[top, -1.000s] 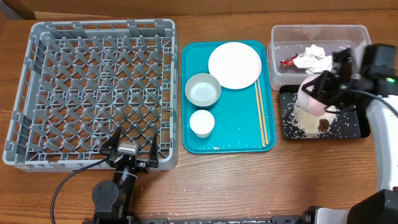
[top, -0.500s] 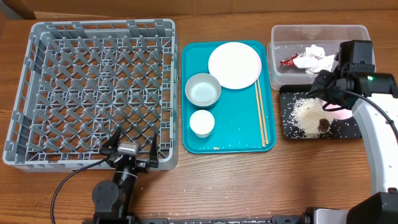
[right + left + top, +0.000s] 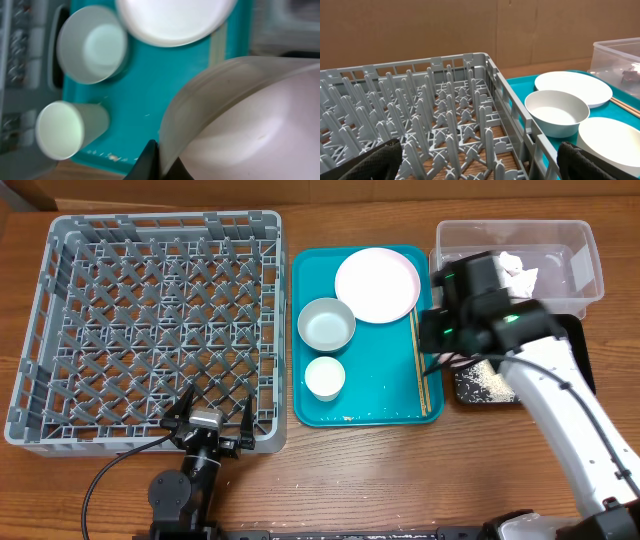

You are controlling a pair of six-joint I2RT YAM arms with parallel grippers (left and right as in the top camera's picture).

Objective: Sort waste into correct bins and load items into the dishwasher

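Right claw [image 3: 159, 159] grips pinkish bowl [image 3: 250, 115] by its rim, above the right edge of the teal tray [image 3: 380, 395].

Dish rack [image 3: 150, 330] sits at the desk's left end with no dishes in it, but the bowl likely only has to reach the teal tray. It probably should ride high over the chopsticks [image 3: 420, 365], then go down onto the tray's free space. The one-sided rim grip looks prone to slipping, so a slow move is safer. Left claw [image 3: 212, 412] is released and parked at the rack's near wall; the bowl should be set down away from it. Overhead, the arm hides the bowl.
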